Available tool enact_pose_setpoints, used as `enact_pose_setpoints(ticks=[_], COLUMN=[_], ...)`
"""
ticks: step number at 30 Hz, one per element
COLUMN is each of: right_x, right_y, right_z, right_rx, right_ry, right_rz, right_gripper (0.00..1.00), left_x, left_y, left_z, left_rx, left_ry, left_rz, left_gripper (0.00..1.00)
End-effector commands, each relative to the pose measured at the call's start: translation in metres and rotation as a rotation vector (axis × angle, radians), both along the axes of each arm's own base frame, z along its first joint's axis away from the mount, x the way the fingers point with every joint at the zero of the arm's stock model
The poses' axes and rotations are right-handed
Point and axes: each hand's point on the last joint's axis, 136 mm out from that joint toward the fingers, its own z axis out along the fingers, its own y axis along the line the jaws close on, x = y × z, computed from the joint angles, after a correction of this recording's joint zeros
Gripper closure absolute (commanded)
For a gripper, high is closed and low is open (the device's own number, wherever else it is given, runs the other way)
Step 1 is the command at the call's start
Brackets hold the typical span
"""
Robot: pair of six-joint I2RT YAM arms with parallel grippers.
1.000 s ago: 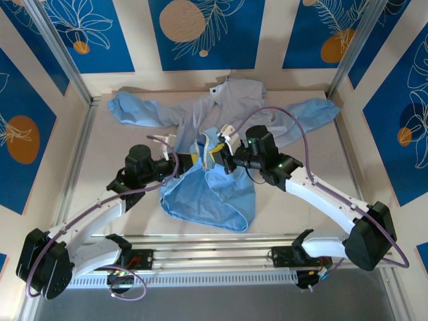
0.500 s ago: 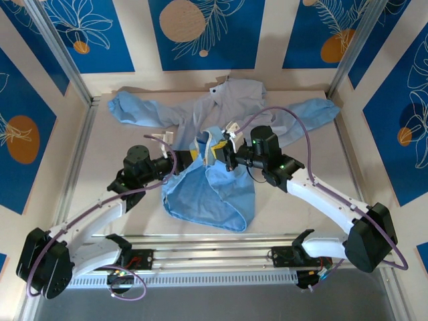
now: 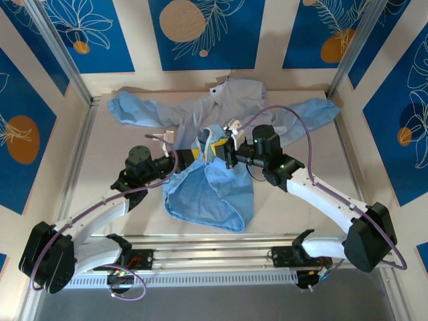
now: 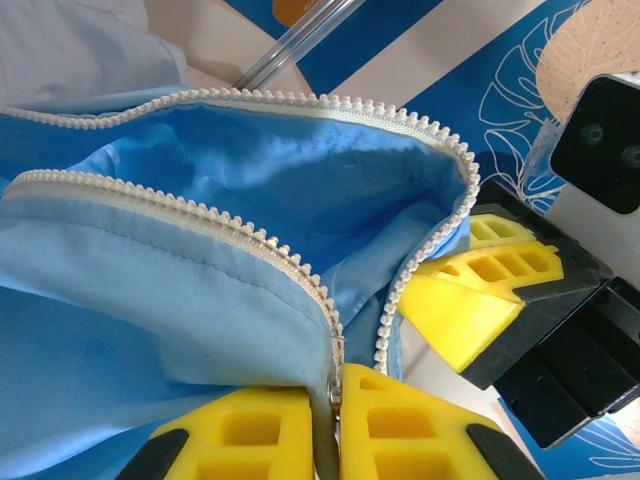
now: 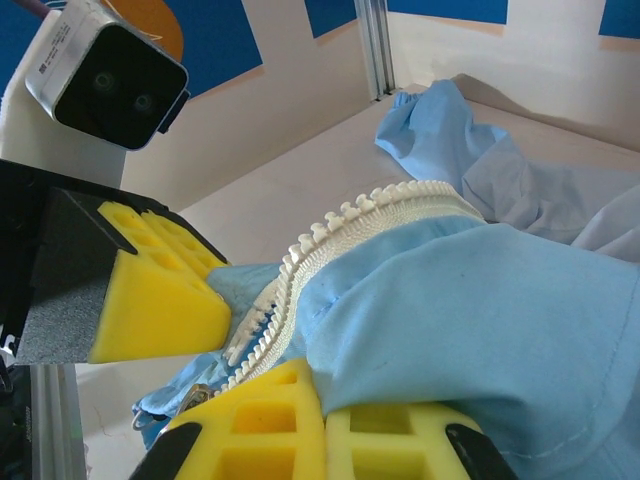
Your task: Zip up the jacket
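Seen from above, the jacket [image 3: 227, 100] is being spread over the counter [image 3: 301, 194], collar far from the arms and lower front lifted. The left hand [image 3: 192, 156] and right hand [image 3: 218, 152] are being held close, facing each other.

In the left wrist view, the left hand [image 4: 330, 435] is being clamped on the lower end of one row of zipper teeth [image 4: 230, 232]. The other row is curving to the right hand's fingers [image 4: 455, 310], just beside.

In the right wrist view, the right hand [image 5: 325, 430] is being pinched shut on fabric beside its teeth. Both rows are running away from the hands toward the collar, so their ends are likely needing to be joined. Loose fabric is bulging between.
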Motion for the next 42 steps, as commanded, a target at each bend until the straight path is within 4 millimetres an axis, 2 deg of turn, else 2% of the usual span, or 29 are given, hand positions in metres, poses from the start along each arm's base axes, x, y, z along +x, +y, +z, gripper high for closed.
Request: enact_pose_setpoints(ticks=[1, 10, 25, 42], right_x=[0.001, 0.003, 0.010, 0.001], right_y=[0.004, 0.006, 0.008, 0.016], right_z=[0.008, 0.006, 0.004, -0.003], right_rx=[0.042, 0.044, 0.036, 0.023], right_ry=[-0.017, -0.004, 0.008, 0.015], right_rz=[0.019, 0.019, -0.001, 0.037], right_gripper=[1.00, 1.00, 1.00, 1.00], left_x=[-0.007, -0.010, -0.015, -0.010], left_y=[-0.005, -0.007, -0.003, 0.006], left_z=[0.009, 0.011, 0.000, -0.001], left_rx=[-0.039, -0.062, -0.060, -0.044], left_ry=[-0.030, -0.024, 0.004, 0.034], left_rz=[-0.039, -0.054, -0.044, 0.021], left_gripper=[1.00, 1.00, 1.00, 1.00])
